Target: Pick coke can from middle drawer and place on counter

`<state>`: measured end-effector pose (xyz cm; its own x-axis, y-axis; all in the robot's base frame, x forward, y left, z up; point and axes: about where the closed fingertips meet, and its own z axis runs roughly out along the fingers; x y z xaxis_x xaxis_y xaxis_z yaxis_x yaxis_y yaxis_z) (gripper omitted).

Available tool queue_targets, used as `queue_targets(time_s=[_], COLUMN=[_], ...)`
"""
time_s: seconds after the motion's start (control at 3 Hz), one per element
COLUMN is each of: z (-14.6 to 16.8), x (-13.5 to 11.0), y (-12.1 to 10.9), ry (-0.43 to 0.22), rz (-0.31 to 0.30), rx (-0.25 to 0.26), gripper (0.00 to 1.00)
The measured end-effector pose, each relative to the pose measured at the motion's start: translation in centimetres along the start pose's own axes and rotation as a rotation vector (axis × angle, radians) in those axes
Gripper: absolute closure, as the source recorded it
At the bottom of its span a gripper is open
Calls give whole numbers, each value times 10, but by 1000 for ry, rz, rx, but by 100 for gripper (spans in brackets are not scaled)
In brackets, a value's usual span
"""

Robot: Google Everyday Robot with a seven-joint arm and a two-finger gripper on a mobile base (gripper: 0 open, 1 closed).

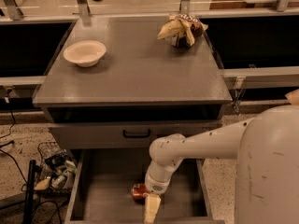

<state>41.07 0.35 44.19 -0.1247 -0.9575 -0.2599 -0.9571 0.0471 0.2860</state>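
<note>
The coke can (138, 192) is red and lies on its side on the floor of the open middle drawer (105, 190), near the front centre. My gripper (152, 210) hangs from the white arm (196, 146) into the drawer, right beside the can on its right and partly in front of it. Whether it touches the can I cannot tell. The grey counter (135, 76) is above the drawers.
A white bowl (84, 53) sits on the counter's left and a brown-and-yellow snack bag (182, 29) at its back right. The closed drawer front with a black handle (136, 134) is just above the open drawer. A wire basket of clutter (55, 171) stands on the floor at left.
</note>
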Motion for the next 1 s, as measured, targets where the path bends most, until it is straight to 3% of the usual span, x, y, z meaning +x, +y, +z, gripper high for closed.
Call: queue_targets(time_s=[0.33, 0.67, 1.0], z=[0, 13, 15], x=[0, -11, -8], y=[0, -21, -21], ry=[0, -19, -1], rz=[0, 36, 65], rx=[0, 2, 25], gripper=[0, 0, 0])
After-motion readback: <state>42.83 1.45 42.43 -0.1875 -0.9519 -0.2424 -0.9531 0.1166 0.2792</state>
